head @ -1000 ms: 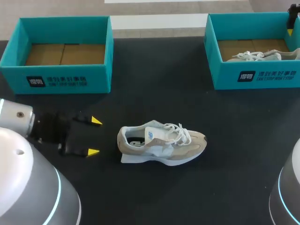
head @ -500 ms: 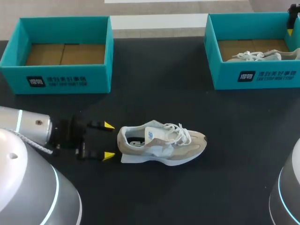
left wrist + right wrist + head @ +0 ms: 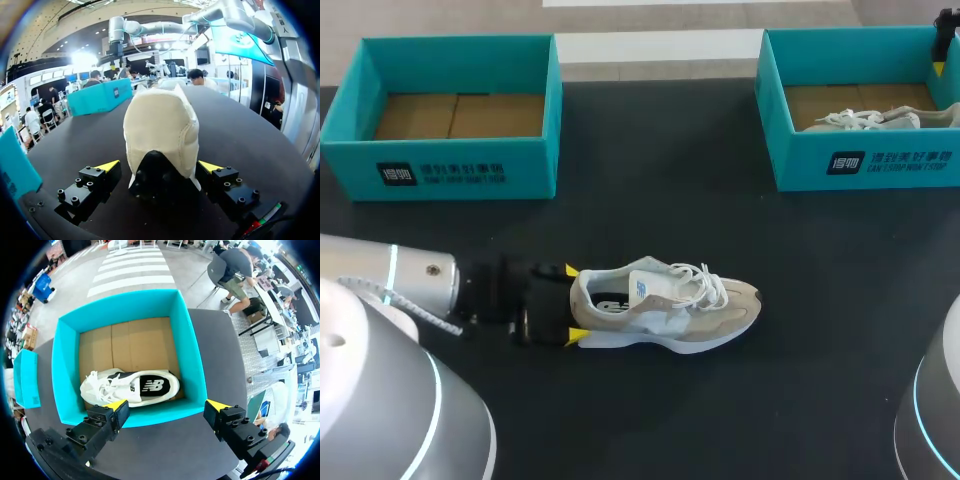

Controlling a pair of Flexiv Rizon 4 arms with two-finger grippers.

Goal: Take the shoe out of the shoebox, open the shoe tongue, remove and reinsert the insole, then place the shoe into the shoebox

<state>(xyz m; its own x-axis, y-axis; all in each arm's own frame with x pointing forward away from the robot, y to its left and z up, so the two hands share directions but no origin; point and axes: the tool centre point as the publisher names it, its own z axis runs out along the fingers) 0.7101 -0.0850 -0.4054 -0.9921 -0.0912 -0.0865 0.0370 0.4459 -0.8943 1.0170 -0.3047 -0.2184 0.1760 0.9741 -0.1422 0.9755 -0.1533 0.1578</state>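
Beige suede sneaker (image 3: 665, 305) lies on its sole on the black table (image 3: 740, 420), with the empty shoebox (image 3: 450, 170) well beyond its heel. Its long axis runs across the robot, toe to the right. The left gripper (image 3: 573, 303) is spread wide and empty, straddling the heel. Best to close low and square on the heel, so the sneaker cannot twist.

At two o'clock the teal cardboard shoebox (image 3: 800, 165) is running off-frame, its wall partly hiding a white sneaker (image 3: 865, 120).
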